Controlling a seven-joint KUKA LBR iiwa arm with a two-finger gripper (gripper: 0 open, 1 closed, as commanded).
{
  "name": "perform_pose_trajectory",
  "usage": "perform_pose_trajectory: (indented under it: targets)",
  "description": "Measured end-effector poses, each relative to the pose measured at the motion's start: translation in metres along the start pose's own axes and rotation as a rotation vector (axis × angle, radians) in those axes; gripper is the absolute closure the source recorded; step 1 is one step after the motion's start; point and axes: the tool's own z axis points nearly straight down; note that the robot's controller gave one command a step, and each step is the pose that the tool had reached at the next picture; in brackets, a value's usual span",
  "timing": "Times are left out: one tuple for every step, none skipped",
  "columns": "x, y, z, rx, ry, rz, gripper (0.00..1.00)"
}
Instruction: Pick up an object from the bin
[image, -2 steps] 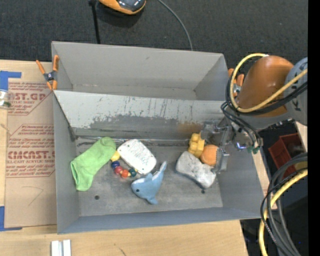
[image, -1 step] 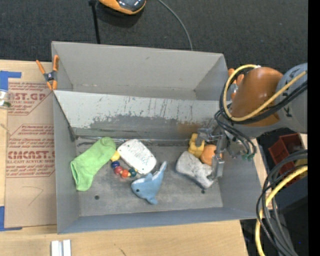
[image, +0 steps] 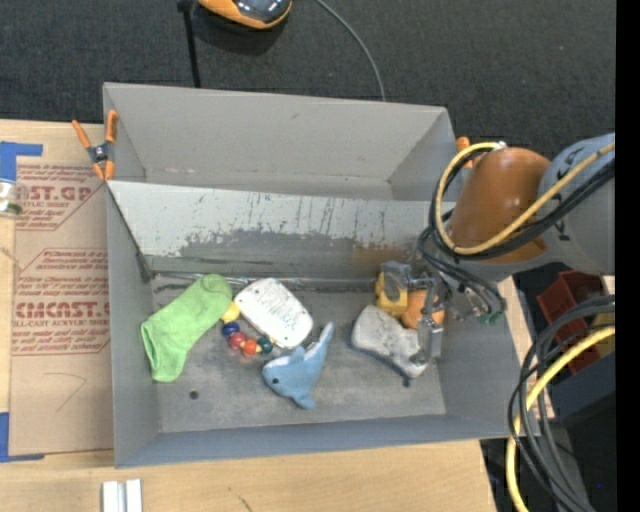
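My gripper (image: 424, 350) is low at the right side of the bin, its fingers pointing down onto a grey lumpy soft thing (image: 383, 336) on the floor. One finger (image: 431, 335) stands at that thing's right edge. Just behind it, partly hidden by the gripper body, is a small yellow and orange toy (image: 392, 292). A blue whale-shaped plush (image: 299, 371) lies a little to the left.
Further left lie a white oval pad with print (image: 274, 310), a string of coloured beads (image: 244, 340) and a green cloth (image: 181, 326). The bin's right wall is close behind the gripper. The arm with its orange cover and cables reaches in from the right.
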Motion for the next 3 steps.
perform_pose_trajectory:
  targets:
    - [-0.007,0.003,0.020,0.007,-0.015,-0.134,0.00]
    - [-0.008,0.008,0.004,-0.005,-0.020,-0.160,1.00]
    - [-0.008,0.008,0.004,-0.004,-0.020,-0.160,1.00]
